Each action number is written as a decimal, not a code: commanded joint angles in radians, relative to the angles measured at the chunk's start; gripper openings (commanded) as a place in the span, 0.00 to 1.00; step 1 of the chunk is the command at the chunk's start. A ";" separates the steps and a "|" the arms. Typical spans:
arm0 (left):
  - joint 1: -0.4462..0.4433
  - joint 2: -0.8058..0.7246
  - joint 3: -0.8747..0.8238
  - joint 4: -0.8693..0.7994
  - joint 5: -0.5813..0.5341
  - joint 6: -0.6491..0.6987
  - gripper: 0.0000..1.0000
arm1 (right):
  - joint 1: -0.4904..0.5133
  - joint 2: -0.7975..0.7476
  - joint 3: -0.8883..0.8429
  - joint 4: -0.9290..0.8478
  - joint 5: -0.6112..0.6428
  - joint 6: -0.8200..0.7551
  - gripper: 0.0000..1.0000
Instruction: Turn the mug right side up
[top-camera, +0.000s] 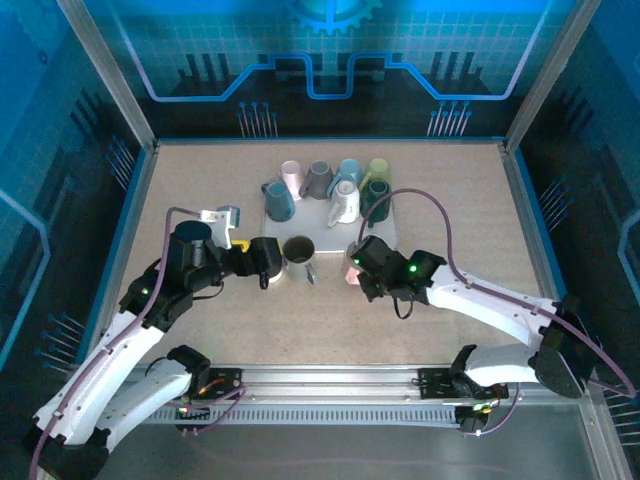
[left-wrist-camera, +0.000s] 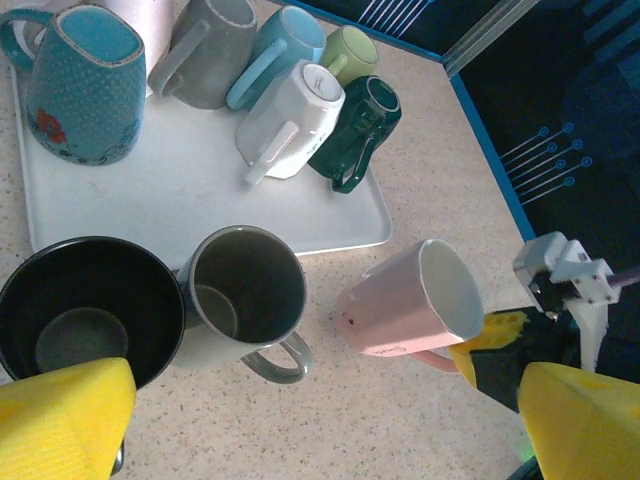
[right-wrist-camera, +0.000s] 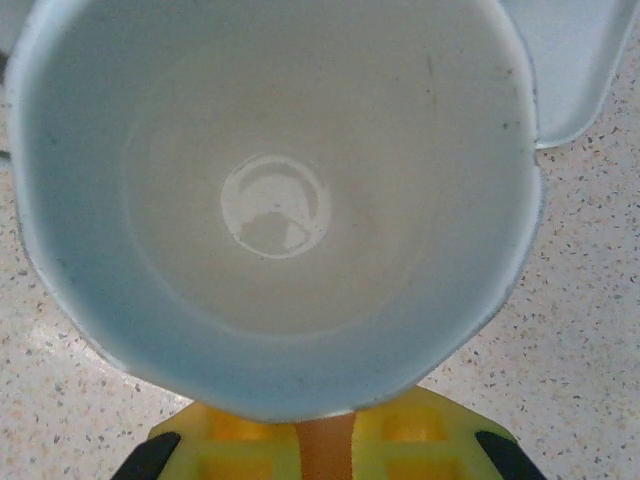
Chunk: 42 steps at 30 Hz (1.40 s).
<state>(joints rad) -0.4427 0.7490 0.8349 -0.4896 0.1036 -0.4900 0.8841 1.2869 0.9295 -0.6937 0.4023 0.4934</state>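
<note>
The pink mug (left-wrist-camera: 400, 305) has a pale, empty inside. It sits tilted, neither upright nor upside down. Its open mouth faces up and sideways, just beside the white tray's (left-wrist-camera: 180, 205) corner.

Tray (left-wrist-camera: 150, 210) of mugs (left-wrist-camera: 290, 120) at back; two cups (left-wrist-camera: 245, 290) before it; tilted mug (left-wrist-camera: 410, 300) right of them.

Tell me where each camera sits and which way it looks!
Top external: above and behind the robot, looking down at the table; the left arm and right arm show, bases at the bottom.
Left wrist: on the left arm, looking down and forward at the tray of mugs; the left gripper shows open.
Right wrist: on the right arm, staring straight into the pink mug; the right gripper pinches its handle.
Shared: both wrist views show the pink mug.
</note>
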 joint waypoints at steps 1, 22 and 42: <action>-0.015 -0.023 -0.006 0.008 -0.033 0.041 0.99 | 0.016 0.021 0.045 0.064 0.056 0.061 0.00; -0.029 -0.043 -0.013 0.016 -0.035 0.028 0.99 | 0.059 0.264 0.195 0.078 0.043 0.041 0.00; -0.040 -0.051 -0.016 0.011 -0.036 0.035 0.99 | 0.059 0.373 0.281 0.052 0.055 0.033 0.08</action>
<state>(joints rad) -0.4744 0.7113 0.8330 -0.4889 0.0711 -0.4683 0.9352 1.6482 1.1725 -0.6563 0.4232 0.5304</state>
